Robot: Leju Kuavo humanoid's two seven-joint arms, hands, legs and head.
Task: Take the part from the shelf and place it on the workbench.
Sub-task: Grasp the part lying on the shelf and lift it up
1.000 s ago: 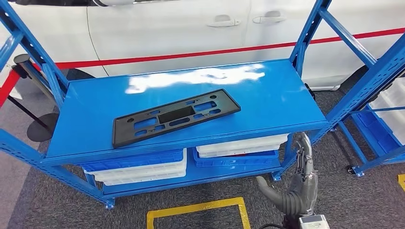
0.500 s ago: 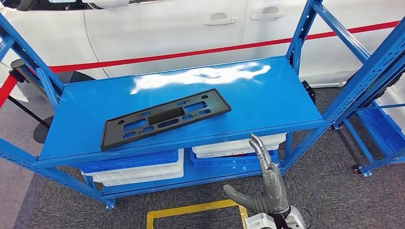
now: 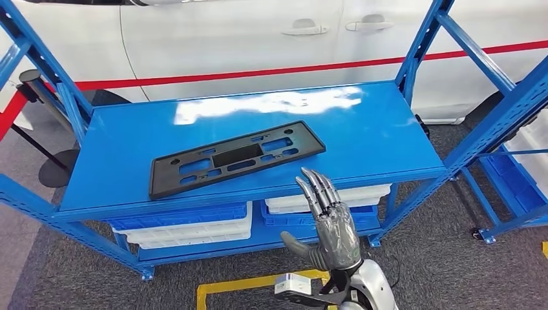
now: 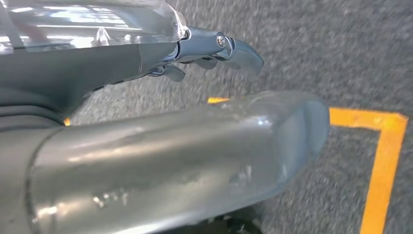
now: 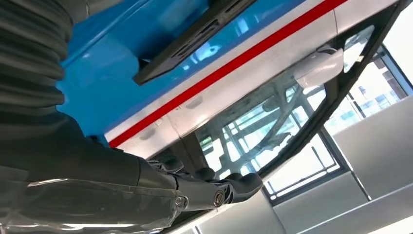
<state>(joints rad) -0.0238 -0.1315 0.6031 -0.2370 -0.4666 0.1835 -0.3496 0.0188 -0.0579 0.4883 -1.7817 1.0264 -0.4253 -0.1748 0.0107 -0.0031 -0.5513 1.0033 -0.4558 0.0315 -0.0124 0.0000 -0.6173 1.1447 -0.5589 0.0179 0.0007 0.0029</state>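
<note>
The part, a flat black plastic plate (image 3: 236,158) with several slots, lies on the blue shelf top (image 3: 362,129), its long side slanting toward the front left. My right hand (image 3: 326,223) is raised in front of the shelf's front edge, below and to the right of the part, fingers straight and apart, holding nothing. The right wrist view looks along those fingers (image 5: 214,190) toward the part (image 5: 192,41) on the blue surface. In the left wrist view my left hand (image 4: 170,136) hangs over grey carpet, thumb and fingers extended, nothing in it.
The blue shelf frame has uprights at both ends (image 3: 423,39) and a lower level with white and blue bins (image 3: 187,226). A second blue rack (image 3: 517,148) stands at the right. A white car (image 3: 258,39) is behind. Yellow floor tape (image 3: 258,284) marks the carpet.
My right hand has moved left, from beside the shelf's right front to the front edge near the part. The camera has shifted slightly.
</note>
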